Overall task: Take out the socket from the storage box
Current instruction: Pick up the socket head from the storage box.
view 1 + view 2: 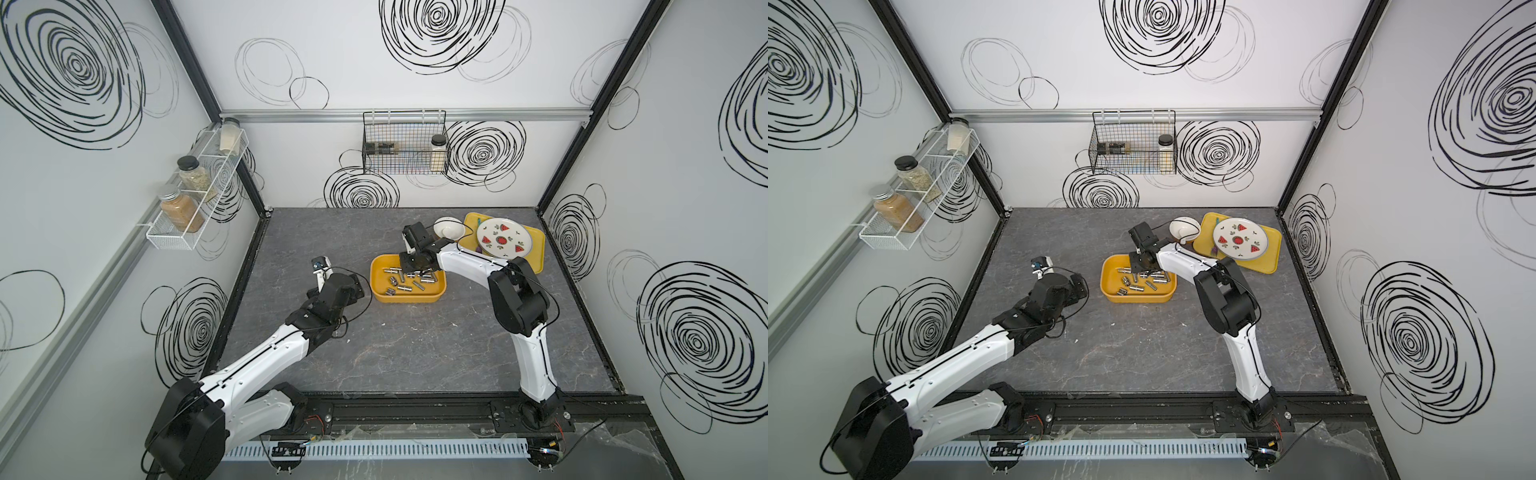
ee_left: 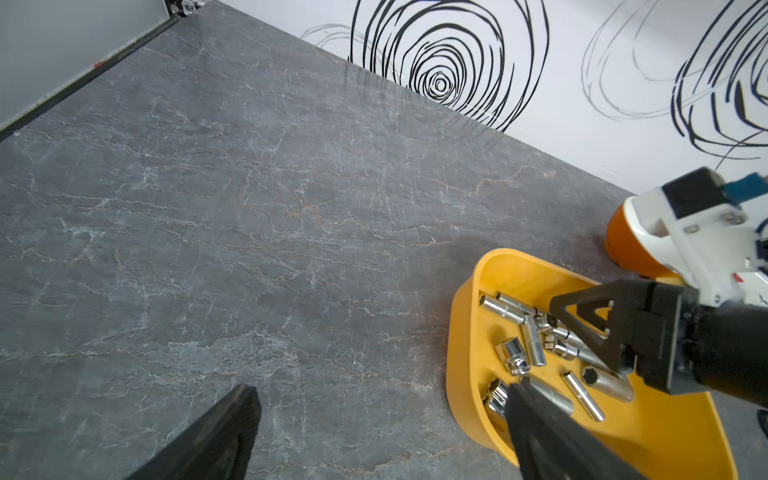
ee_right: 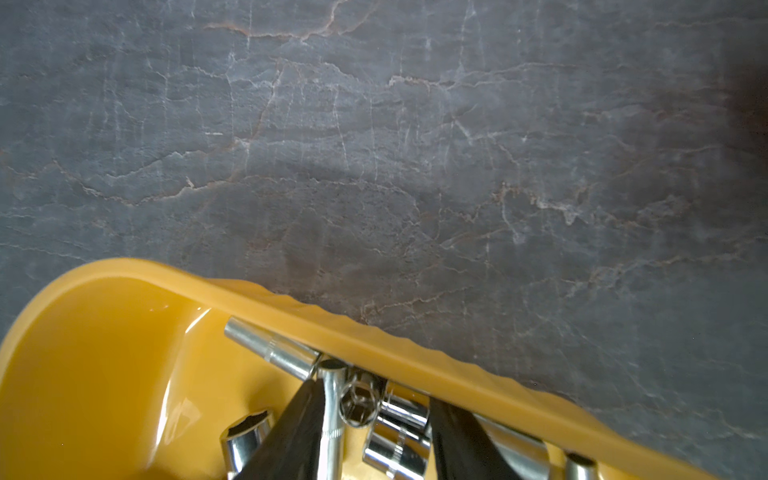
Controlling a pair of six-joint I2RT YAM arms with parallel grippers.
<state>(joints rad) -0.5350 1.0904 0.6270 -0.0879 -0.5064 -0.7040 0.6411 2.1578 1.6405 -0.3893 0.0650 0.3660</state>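
1. Nearest the lens in both top views, a white slotted cable duct (image 1: 374, 451) is run along the front edge. The two arm bases are mounted on the black rail just behind it.
2. The storage box (image 1: 405, 300) is set on the grey worktop (image 1: 395, 353), about mid-depth. Loose chrome sockets (image 1: 404, 287) are lying flat in it, and the end nearer the left arm is bare.
3. A flat yellow tray (image 1: 536, 249) is placed at the far right corner and carries a watermelon-print plate (image 1: 505, 237). A white bowl (image 1: 449, 228) is tipped just beside the tray.
4. A black wire basket (image 1: 374, 166) is hung on the back wall with one jar (image 1: 438, 151) at its right end. A white shelf (image 1: 174, 237) on the left wall is loaded with three jars.
5. The right tool (image 3: 374, 395) is seen inside the box, close to one long wall. Sockets lie directly between and around its fingers.
6. The right tool's jaws are part-way apart. A slim socket (image 3: 332, 419) is touched by one finger and a hex-mouthed socket (image 3: 358, 405) sits in the gap. No socket is lifted, and no clamped grip is shown.
7. The left tool (image 2: 382, 388) is spread wide with nothing held. It is positioned over bare worktop beside the box's end and apart from the sockets.
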